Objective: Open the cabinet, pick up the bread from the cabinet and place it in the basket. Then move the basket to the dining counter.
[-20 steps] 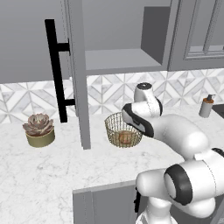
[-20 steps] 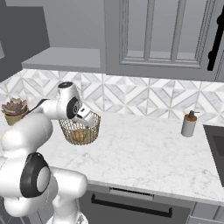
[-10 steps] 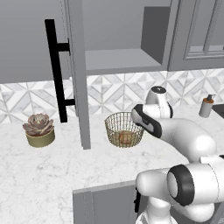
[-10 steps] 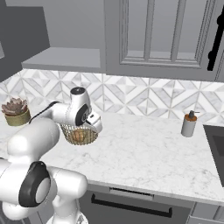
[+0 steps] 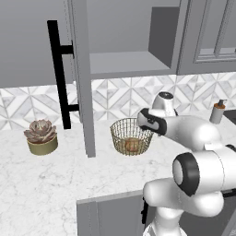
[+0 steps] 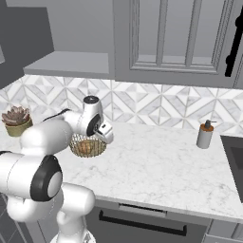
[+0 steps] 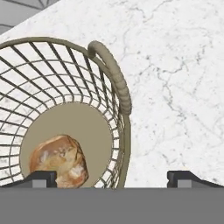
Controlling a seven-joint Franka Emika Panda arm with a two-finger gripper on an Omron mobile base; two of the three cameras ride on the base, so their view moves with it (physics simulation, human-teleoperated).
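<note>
Basket stands on the marble counter, below the open cabinet. Cabinet door swung out edge-on, black bar handle on its outer face. Cabinet shelf bare.

Bread lies on the basket's pale base, at about 7 o'clock of the base in the hand view; seen through the mesh in both base views.

Gripper hangs above the basket's rim at the basket's 3 o'clock side in the left base view. Fingers spread wide, holding nothing; one tip over the basket interior beside the bread, the other over bare counter outside the rim. One loop handle sits at 12 o'clock from the gripper in the hand view.

Succulent pot on the counter left of the door, well apart from the basket. Soap bottle on the counter near the backsplash, far right.
</note>
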